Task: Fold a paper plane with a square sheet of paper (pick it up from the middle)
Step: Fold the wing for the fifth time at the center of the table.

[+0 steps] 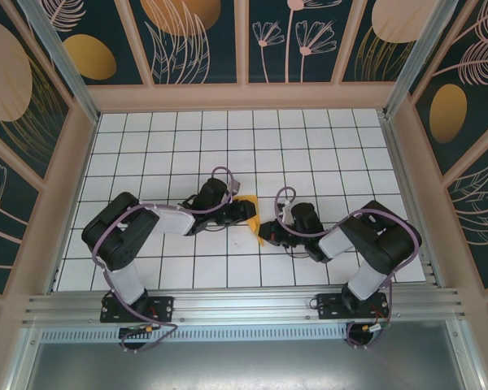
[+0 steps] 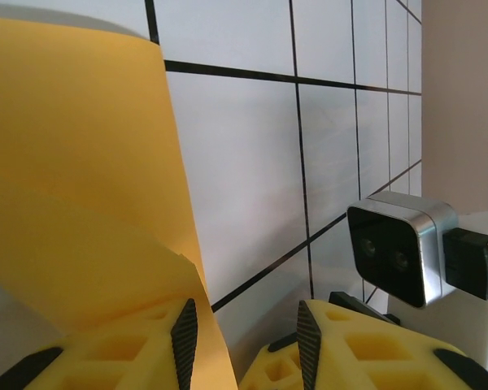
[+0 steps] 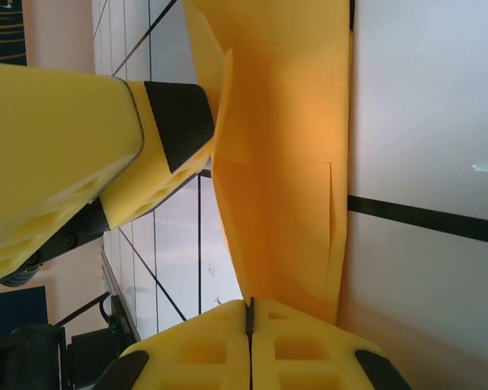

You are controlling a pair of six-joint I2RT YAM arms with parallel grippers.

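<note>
Paper (image 1: 250, 221), bright orange and creased into a narrower shape, sits between the two arms near the middle of the counter (image 1: 309, 154). The right fingers (image 3: 309, 349) are pressed together on one edge, apparently anchoring it for a fold. The left fingers (image 2: 350, 349) stand parted, the sheet against one pad, clamping nothing. Both arms reach inward, elbows bent, wrists low and facing.

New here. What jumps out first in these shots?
The creased orange paper at the middle of the white grid table draws the eye first. The right pincer is shut on one end of it. The left pincer stands open, with paper draped over one finger.
</note>
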